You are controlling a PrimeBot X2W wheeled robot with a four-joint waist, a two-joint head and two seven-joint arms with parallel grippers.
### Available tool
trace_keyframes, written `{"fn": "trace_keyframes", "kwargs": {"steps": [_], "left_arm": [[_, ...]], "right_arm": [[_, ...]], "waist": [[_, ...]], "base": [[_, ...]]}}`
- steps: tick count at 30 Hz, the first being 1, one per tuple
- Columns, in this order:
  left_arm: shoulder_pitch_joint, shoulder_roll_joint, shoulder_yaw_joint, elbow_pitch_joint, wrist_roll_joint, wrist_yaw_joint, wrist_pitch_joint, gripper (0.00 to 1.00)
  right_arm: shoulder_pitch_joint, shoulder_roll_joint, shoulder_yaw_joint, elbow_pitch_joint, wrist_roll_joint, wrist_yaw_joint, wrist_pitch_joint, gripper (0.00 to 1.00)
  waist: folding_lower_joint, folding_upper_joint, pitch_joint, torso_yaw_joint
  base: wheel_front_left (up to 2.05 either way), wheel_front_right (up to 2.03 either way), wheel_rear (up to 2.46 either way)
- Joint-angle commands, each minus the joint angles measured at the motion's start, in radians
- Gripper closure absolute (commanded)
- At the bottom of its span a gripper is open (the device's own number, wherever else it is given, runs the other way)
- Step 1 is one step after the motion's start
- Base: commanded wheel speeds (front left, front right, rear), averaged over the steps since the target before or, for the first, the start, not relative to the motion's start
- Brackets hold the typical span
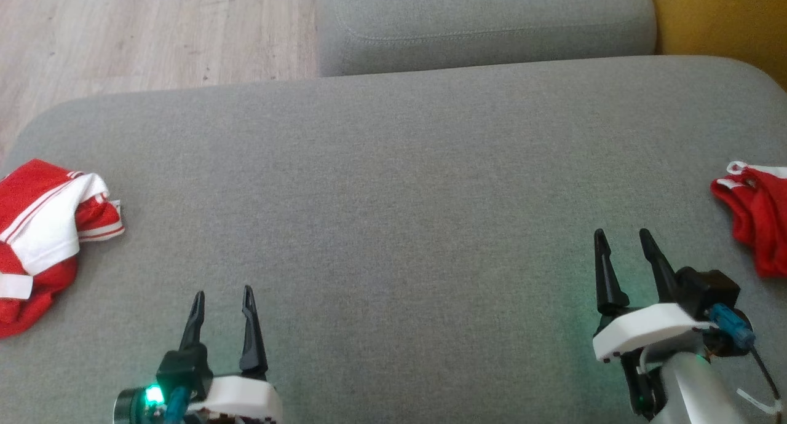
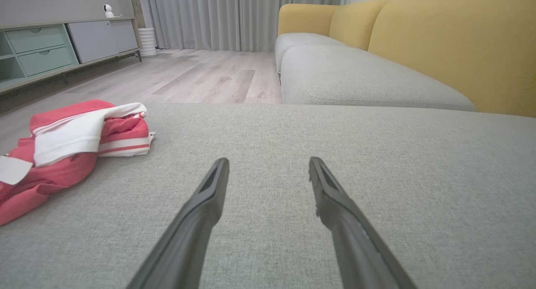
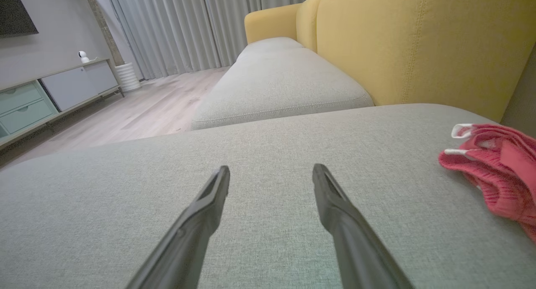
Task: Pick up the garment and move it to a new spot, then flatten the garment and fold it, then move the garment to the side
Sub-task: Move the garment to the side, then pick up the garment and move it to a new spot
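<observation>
Your left end effector (image 1: 222,290) and right end effector (image 1: 621,231) gape wide, empty; a crumpled red-and-white cloth garment (image 1: 43,227) lies left of both.

Grey cushion (image 1: 393,184) reads as matt, coarse woven cloth. Left red-and-white garment (image 1: 43,227) looks smooth jersey; right red garment (image 3: 498,171), ribbed knit. Far floor (image 1: 154,31) is pale grained wood. Fingers (image 2: 205,205): matt dark plastic.

The left garment (image 1: 43,227) and right garment (image 1: 755,218) lie apart on the cushion (image 1: 393,184).
</observation>
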Motion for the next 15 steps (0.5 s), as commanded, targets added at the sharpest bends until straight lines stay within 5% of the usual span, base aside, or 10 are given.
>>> {"fn": "trace_keyframes", "kwargs": {"steps": [1,15], "left_arm": [[-0.022,0.004,0.034,-0.030,-0.004,0.004,-0.005,0.00],[-0.013,0.004,0.033,-0.031,-0.004,0.007,-0.005,0.00]], "right_arm": [[-0.021,0.001,0.030,-0.040,0.007,0.003,-0.011,0.00],[-0.021,0.001,0.072,-0.028,0.001,0.003,-0.011,0.00]], "waist": [[0.0002,0.0000,-0.004,0.002],[0.0002,0.0000,0.008,0.069]], "base": [[0.00,0.00,0.00],[0.00,0.00,0.00]]}}
